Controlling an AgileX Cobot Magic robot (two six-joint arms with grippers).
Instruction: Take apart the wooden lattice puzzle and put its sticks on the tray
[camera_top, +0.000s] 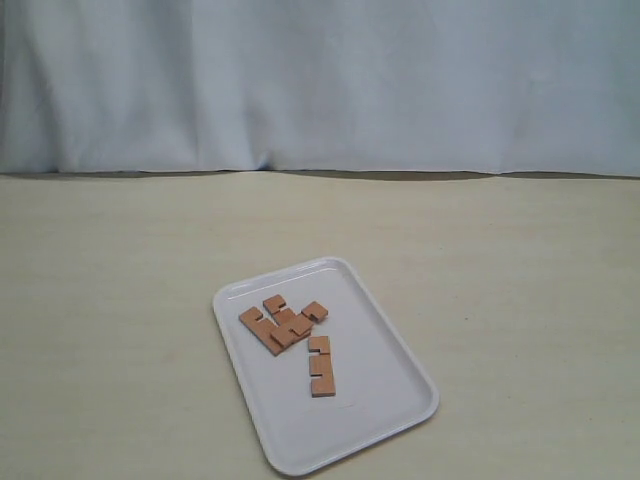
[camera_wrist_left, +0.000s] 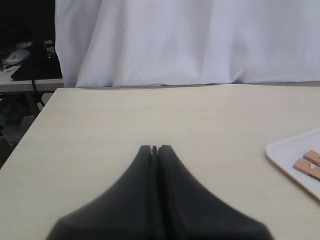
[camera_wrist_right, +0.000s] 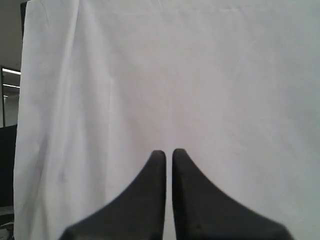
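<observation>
The white tray (camera_top: 390, 360) lies on the table at centre front. On it lie loose reddish-brown notched sticks: a cluster (camera_top: 277, 325) toward its far left, a small piece (camera_top: 315, 311) beside that, and one separate stick (camera_top: 321, 366) nearer the middle. No assembled lattice puzzle shows. Neither arm appears in the exterior view. My left gripper (camera_wrist_left: 154, 148) is shut and empty above bare table, with the tray's corner (camera_wrist_left: 292, 152) and two stick ends (camera_wrist_left: 307, 166) off to one side. My right gripper (camera_wrist_right: 169, 152) is shut with only a thin slit, empty, facing the white curtain.
A white curtain (camera_top: 320, 80) hangs behind the table's far edge. In the left wrist view the table's side edge (camera_wrist_left: 30, 130) shows, with a dark desk and clutter (camera_wrist_left: 25, 60) beyond it.
</observation>
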